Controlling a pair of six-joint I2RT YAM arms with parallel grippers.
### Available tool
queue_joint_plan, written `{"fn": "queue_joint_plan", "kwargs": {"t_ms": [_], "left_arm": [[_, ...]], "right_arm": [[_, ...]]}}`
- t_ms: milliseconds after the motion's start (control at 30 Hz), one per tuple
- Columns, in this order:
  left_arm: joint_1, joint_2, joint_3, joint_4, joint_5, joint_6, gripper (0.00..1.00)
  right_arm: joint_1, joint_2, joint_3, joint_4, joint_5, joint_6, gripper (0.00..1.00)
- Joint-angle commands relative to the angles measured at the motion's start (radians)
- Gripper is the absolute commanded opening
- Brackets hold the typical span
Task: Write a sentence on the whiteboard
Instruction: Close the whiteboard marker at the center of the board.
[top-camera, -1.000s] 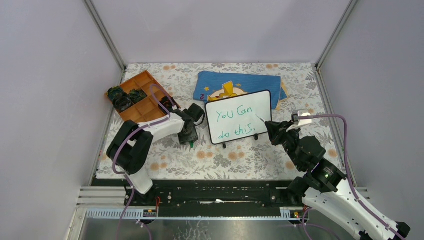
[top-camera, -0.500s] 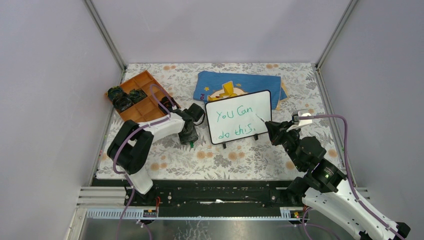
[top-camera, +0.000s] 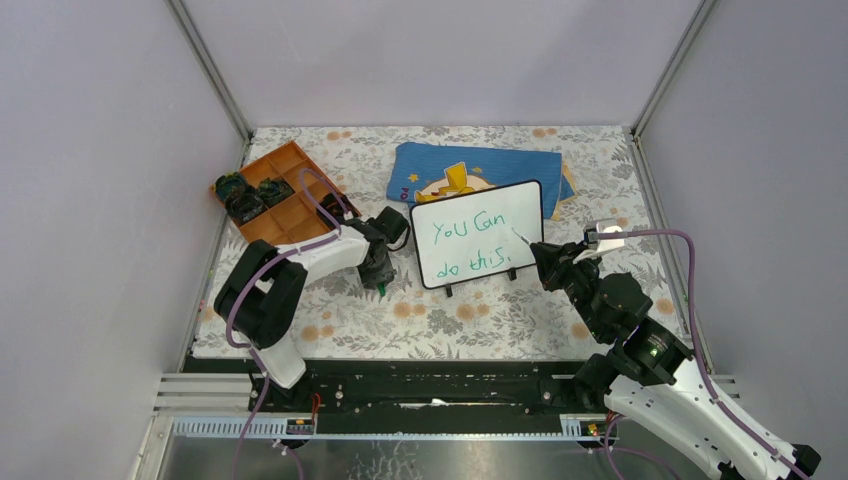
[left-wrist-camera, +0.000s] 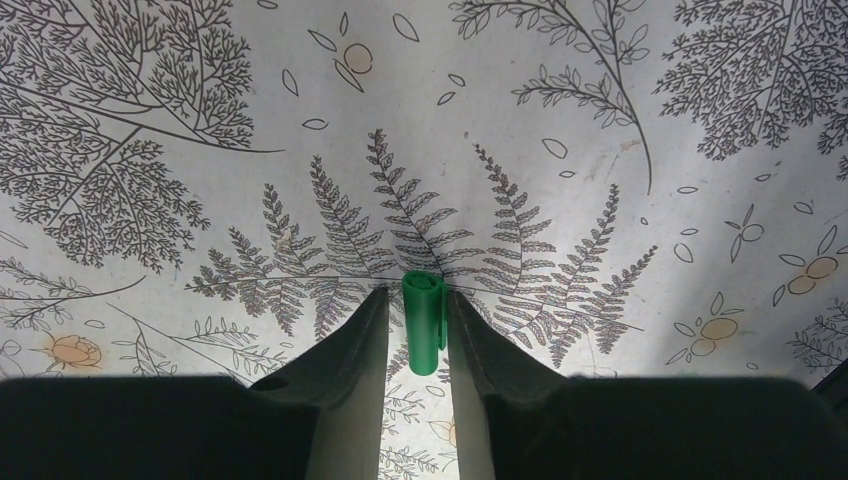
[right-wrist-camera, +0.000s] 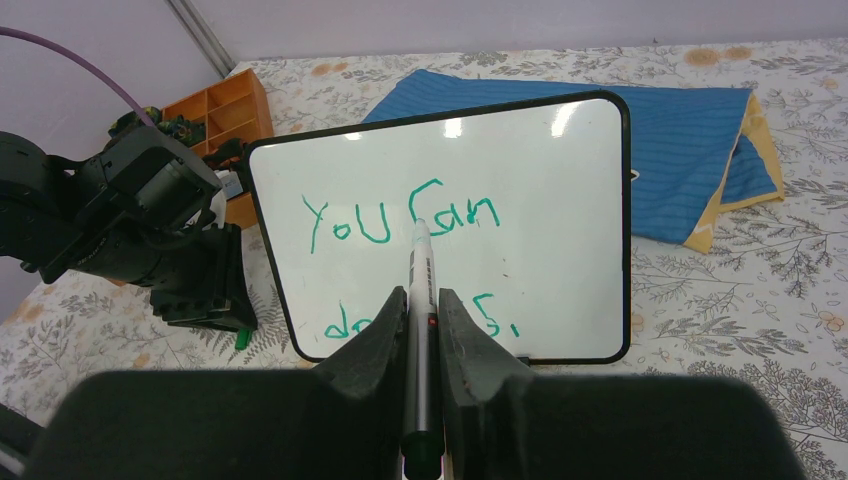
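Note:
The whiteboard (top-camera: 522, 205) stands on its two feet mid-table, tilted back. It bears the sentence (top-camera: 470, 229) "You Can do this." in green on two lines. My right gripper (top-camera: 543, 258) is shut on a grey marker (right-wrist-camera: 421, 272), whose tip sits just off the board (right-wrist-camera: 560, 180) between the two lines, right of "Can" (right-wrist-camera: 455, 210). My left gripper (top-camera: 381, 279) is just left of the board, pointing down at the table. It is closing on a green marker cap (left-wrist-camera: 424, 320), close above the tablecloth.
An orange compartment tray (top-camera: 290, 222) with dark small parts sits at the back left. A blue cloth (top-camera: 430, 163) with a yellow figure lies behind the board. Grey walls close in the table on three sides.

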Motion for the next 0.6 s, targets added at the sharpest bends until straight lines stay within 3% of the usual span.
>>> {"fn": "queue_joint_plan", "kwargs": {"t_ms": [0, 333, 567], "left_arm": [[-0.006, 0.058, -0.052, 0.041, 0.059, -0.041, 0.32], [-0.005, 0.052, -0.072, 0.056, 0.063, -0.044, 0.18], [-0.003, 0.013, -0.083, 0.07, 0.067, -0.042, 0.0]], "right_arm": [[-0.007, -0.008, 0.008, 0.032, 0.013, 0.002, 0.0], [-0.006, -0.011, 0.008, 0.027, 0.016, 0.003, 0.0], [-0.007, -0.01, 0.008, 0.024, 0.018, 0.004, 0.0]]}}
